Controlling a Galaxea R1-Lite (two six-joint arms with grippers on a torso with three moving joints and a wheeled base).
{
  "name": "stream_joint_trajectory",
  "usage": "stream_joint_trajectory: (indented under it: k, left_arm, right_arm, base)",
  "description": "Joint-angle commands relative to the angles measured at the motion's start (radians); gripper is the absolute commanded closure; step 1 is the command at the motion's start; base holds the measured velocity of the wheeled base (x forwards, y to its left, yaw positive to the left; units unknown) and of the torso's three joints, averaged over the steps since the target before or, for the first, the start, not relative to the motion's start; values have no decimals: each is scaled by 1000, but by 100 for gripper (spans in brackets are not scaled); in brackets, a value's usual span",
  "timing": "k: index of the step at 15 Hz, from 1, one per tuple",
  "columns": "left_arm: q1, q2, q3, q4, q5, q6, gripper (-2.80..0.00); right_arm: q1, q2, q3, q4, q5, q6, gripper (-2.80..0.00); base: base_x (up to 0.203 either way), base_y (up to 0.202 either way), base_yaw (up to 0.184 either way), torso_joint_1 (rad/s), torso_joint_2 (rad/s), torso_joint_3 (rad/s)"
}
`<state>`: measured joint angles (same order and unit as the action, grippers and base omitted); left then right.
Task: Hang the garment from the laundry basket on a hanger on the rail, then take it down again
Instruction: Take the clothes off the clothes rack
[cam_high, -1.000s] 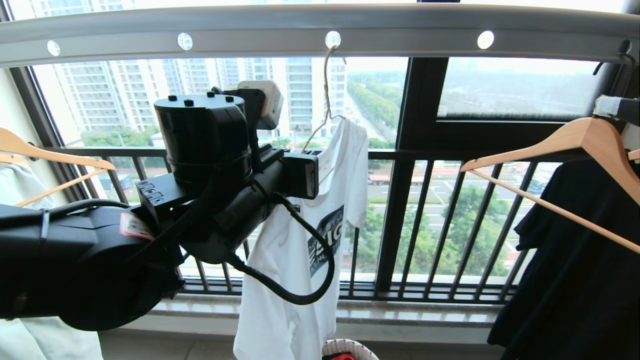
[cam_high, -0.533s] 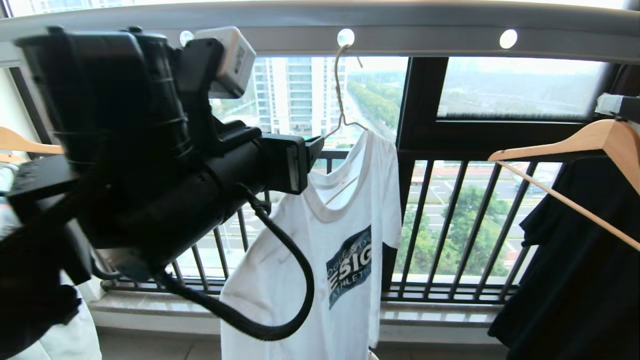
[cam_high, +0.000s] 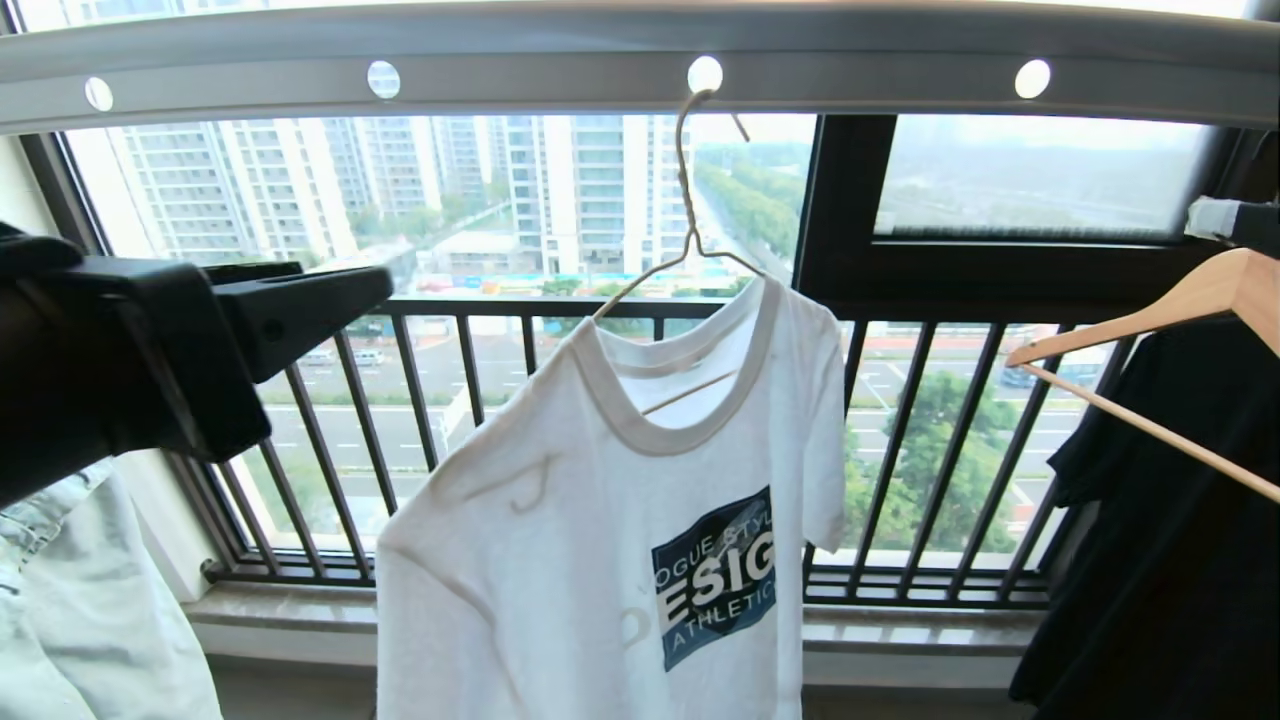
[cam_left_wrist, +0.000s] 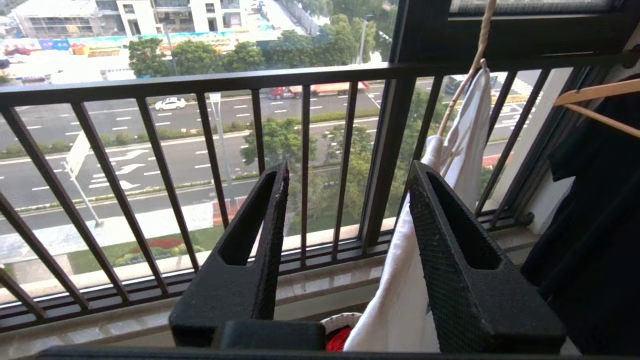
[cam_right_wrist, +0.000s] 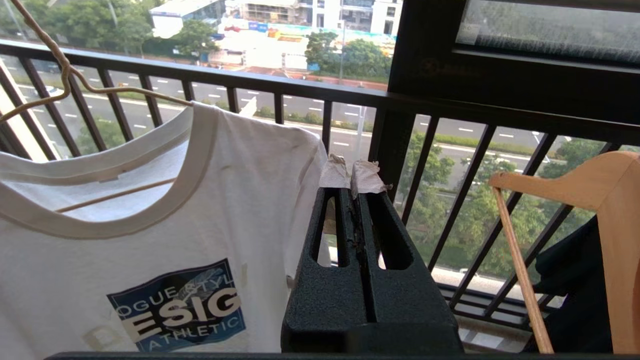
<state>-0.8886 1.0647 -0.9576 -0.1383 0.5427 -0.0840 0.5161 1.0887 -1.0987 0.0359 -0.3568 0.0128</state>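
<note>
Head view: the white cotton T-shirt (cam_high: 600, 560) with its ribbed collar hangs on the thin wire hanger (cam_high: 686, 225), hooked through a round hole in the grey metal rail (cam_high: 560, 60). The left gripper (cam_high: 300, 300), close against the shirt a second ago, now sits left, apart.

Left wrist view: textured black jaws parted, empty.

Right wrist view: right gripper (cam_right_wrist: 356, 180) closed, empty, beside the shirt.
</note>
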Motion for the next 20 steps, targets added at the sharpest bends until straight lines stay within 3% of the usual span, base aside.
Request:
stream_joint_trajectory:
  k: [1, 4, 7, 10, 15, 17, 20]
  left_arm:
    - [87, -141, 56, 38, -19, 0, 0]
    - [221, -268, 108, 99, -55, 1, 0]
    - [302, -370, 144, 179, -62, 6, 0]
    - [424, -439, 186, 190, -68, -8, 0]
    - [648, -531, 207, 193, -69, -13, 0]
    - [691, -593, 259, 195, -69, -12, 0]
    - [711, -702, 397, 192, -70, -1, 0]
  right_arm:
    - [1, 4, 1, 16, 2, 2, 0]
    - [-3, -39, 39, 19, 8, 3, 0]
    - [-7, -106, 67, -28, 5, 1, 0]
    - [-15, -271, 80, -12, 2, -30, 0]
    - [-274, -569, 98, 199, 2, -68, 0]
    - [-336, -669, 97, 348, 0, -69, 0]
    - [-375, -787, 162, 460, -1, -70, 0]
  base:
    - [0, 0, 0, 0, 0, 0]
    - [0, 0, 0, 0, 0, 0]
    - [0, 0, 0, 0, 0, 0]
    - [0, 0, 0, 0, 0, 0]
    - [0, 0, 0, 0, 0, 0]
    - [0, 0, 0, 0, 0, 0]
    - [0, 0, 0, 0, 0, 0]
